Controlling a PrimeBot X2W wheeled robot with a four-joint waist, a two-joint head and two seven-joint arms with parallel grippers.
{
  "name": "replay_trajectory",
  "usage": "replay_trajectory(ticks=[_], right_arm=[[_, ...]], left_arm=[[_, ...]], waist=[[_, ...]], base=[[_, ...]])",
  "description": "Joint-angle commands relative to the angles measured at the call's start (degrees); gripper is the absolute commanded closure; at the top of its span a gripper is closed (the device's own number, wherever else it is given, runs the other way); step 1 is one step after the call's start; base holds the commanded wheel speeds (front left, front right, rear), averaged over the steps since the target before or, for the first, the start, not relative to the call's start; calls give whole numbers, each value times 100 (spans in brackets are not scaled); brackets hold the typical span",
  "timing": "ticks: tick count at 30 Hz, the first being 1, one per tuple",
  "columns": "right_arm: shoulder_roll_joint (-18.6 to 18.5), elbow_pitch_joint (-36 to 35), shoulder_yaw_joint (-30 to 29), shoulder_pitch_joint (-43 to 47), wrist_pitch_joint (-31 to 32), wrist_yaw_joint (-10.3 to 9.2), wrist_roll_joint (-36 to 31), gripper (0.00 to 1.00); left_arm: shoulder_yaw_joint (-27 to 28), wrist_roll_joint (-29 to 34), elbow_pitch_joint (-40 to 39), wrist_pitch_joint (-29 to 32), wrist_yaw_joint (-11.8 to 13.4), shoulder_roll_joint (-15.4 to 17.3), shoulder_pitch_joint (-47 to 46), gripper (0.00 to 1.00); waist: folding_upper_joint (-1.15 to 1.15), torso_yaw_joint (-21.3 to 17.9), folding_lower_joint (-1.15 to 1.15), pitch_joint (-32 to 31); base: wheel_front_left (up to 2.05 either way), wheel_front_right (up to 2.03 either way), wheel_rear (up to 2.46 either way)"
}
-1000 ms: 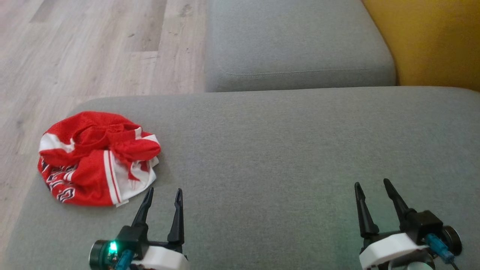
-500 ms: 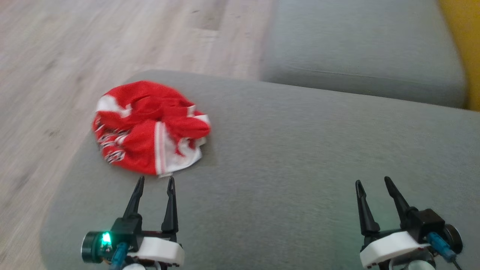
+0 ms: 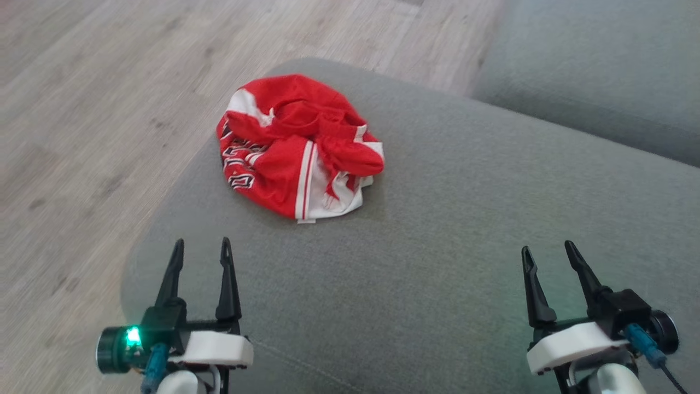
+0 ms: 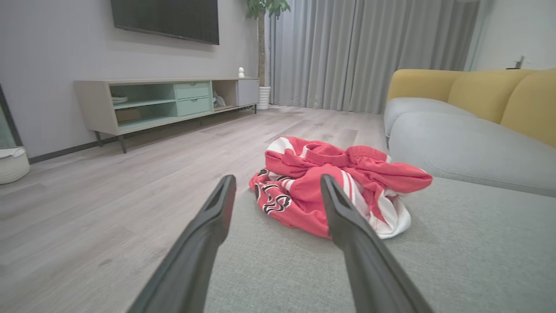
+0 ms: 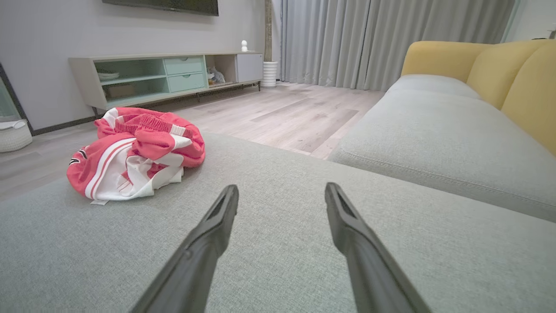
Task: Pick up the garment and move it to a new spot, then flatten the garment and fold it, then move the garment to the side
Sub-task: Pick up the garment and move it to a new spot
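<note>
garment: you have the red-and-white garment point(image 3: 298, 150) crumpled at 11 o'clock in the head view, on the grey cushion point(image 3: 448, 246) near its corner.
left gripper point(image 3: 201, 247): fingers wide, holding nothing; garment at its 1 o'clock, apart.
right gripper point(image 3: 547, 249): wide, holding nothing; garment at its 10 o'clock, well apart.

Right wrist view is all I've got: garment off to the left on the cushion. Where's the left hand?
Observer: The left hand is over the cushion's near left corner, short of the garment and not touching it.
Operator: Open?
Observer: Yes. Its fingers are apart with nothing between them.
Operator: Lined up on it?
Observer: Roughly. In the left wrist view the garment lies ahead, a bit right of centre.
Operator: Which hand is closer?
Observer: The left. In the head view the right hand is well off to the garment's right.
</note>
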Motion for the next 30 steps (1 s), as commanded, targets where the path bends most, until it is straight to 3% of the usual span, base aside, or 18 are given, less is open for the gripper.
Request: replay_trajectory(ticks=[1,9,15,19,25,30], right_arm=[[-51,-164,109,-285,-78,43,-66,0],[-51,-303,-99,-171,-78,43,-325,0],[-100,-567,-274,-346,-78,43,-765,0],[-329,-711,-363,-565,-78,43,-906,0],[-730,-865,-350,-882,-78,43,-982,0],[-842,-886,-294,-1054,-78,43,-993,0]], left_arm=[[211,12,-248,-55,40,19,-295,0],[541,137,-388,-55,-133,120,-765,0],[768,155,-180,-55,-345,329,-1755,0],[662,114,764,111,-633,461,-2839,0],[449,-26,2409,967,-1032,523,-4633,0],[396,-101,3471,1362,-1137,673,-5423,0]], waist=[[0,94,-1,97],[0,159,-1,301],[0,-114,-1,1045],[0,-243,-1,1580],[0,-413,-1,2223],[0,-624,-1,2482]], base=[[0,0,0],[0,0,0],[0,0,0],[0,0,0],[0,0,0],[0,0,0]])
